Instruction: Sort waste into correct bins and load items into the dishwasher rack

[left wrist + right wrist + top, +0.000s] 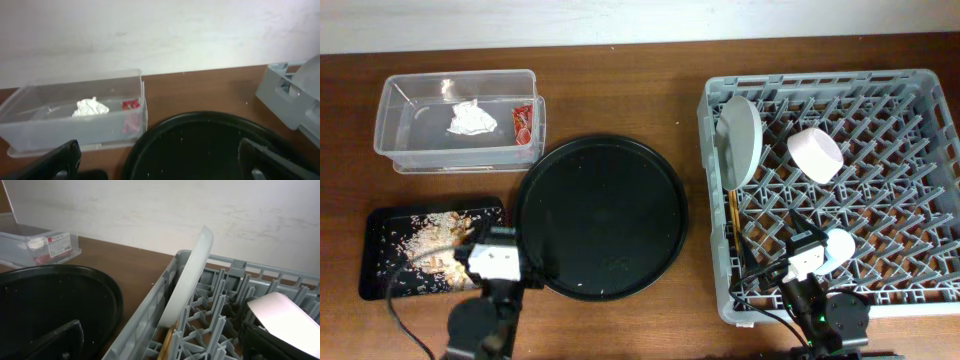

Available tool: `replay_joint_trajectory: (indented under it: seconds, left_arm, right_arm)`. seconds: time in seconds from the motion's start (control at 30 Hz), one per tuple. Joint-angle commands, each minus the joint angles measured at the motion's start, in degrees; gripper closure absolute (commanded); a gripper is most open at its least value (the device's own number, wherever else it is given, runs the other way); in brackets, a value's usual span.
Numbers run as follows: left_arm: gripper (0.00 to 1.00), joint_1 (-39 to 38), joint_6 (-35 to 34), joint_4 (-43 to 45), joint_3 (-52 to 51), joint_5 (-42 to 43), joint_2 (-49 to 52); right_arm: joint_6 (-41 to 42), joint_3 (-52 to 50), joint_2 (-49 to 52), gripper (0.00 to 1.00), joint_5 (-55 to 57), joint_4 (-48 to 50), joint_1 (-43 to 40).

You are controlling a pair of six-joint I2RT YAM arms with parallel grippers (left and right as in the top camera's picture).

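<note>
Holds left gripper [160,152] spread wide, facing round black tray [210,135]. Holds right gripper [160,332] likewise apart at rack [137,335], near upright plate [190,275].

A dark brown wooden table [620,80] is stretching across the overhead view, its grain running side to side. A plain white wall [150,30], faintly scuffed, is rising behind the far edge, and soft, even light is falling on both.
</note>
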Motion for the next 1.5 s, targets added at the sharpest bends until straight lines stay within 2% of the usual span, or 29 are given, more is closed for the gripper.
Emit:
replay_joint_trajectory:
  seconds: [0.0, 0.1, 0.27, 1.47]
  left_arm:
    - [0.01, 0.22, 0.87, 1.07, -7.5, 0.61, -7.52]
    - [0.01, 0.22, 0.85, 2.21, -12.72, 0.63, -13.22]
    - [0.01, 0.22, 0.87, 9.01, -17.25, 0.59, -13.16]
    - [0.01, 0.22, 0.87, 8.87, -17.31, 0.61, -13.14]
  right_arm:
    - [-0.15, -0.48, -0.37, 0.02, -0.46, 0.0, -0.39]
    - [-0.15, -0.48, -0.37, 0.02, -0.46, 0.0, -0.39]
    - [-0.13, -0.48, -0.37, 0.02, -0.46, 0.0, -0.39]
    - [-0.13, -0.48, -0.37, 0.02, -0.46, 0.0, -0.39]
